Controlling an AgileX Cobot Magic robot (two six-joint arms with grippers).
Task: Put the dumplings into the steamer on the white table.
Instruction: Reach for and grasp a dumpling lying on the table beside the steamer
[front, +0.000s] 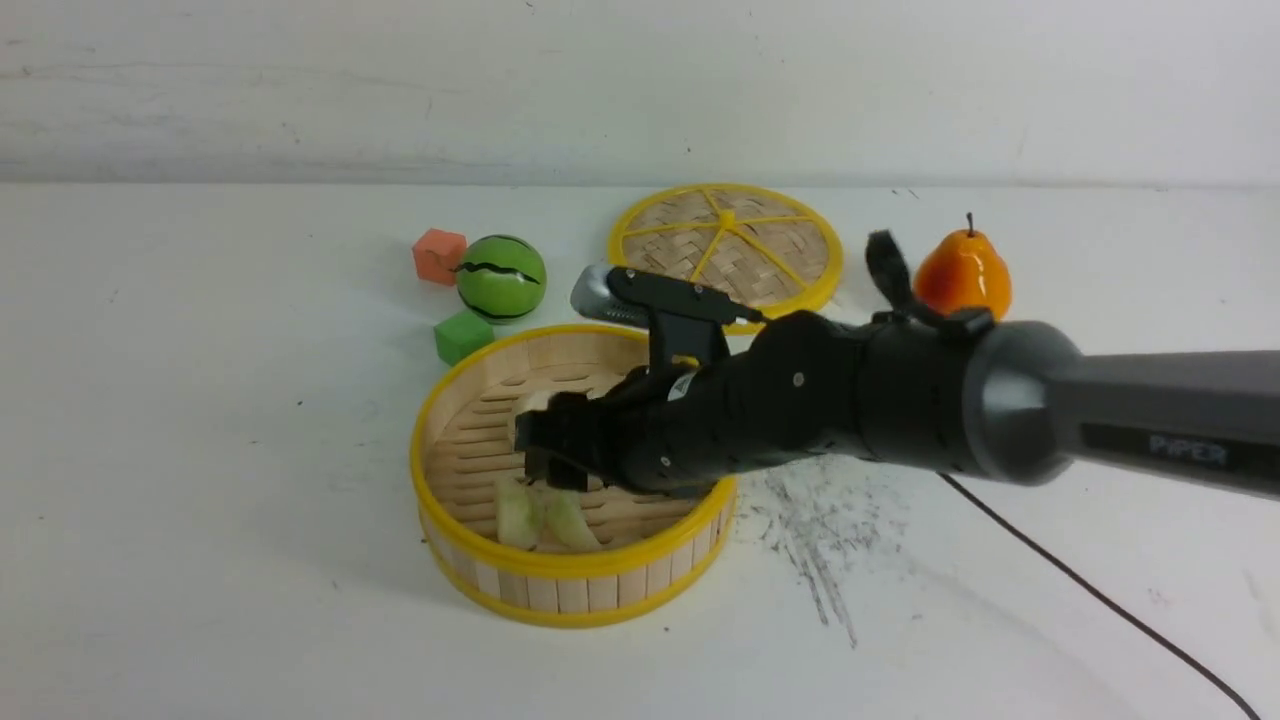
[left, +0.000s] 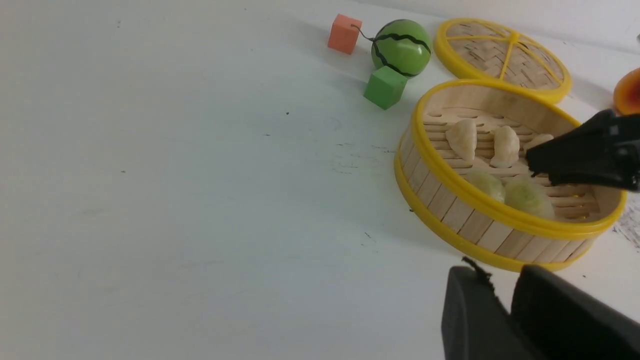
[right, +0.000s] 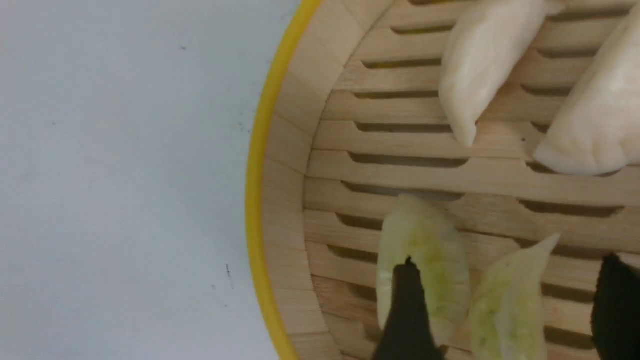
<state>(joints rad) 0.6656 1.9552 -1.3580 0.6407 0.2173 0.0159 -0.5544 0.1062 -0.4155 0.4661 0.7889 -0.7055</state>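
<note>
Right wrist view: yellow-green dumplings, cream dumplings, slatted steamer.

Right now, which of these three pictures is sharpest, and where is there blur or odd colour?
Right wrist view: sharpest, slats of the round yellow-rimmed bamboo steamer crisp, the right end effector a black silhouette. Front view: soft, the pale yellow-green half-moon dumplings smeared. Left wrist view: wide white table tinted bluish, the left end effector dark and out of focus.

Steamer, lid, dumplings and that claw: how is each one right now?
steamer: uncovered, dumplings inside
lid: off, lying flat behind the steamer
dumplings: lying on the steamer's floor
right gripper: open, over the dumplings
pear: standing upright
</note>
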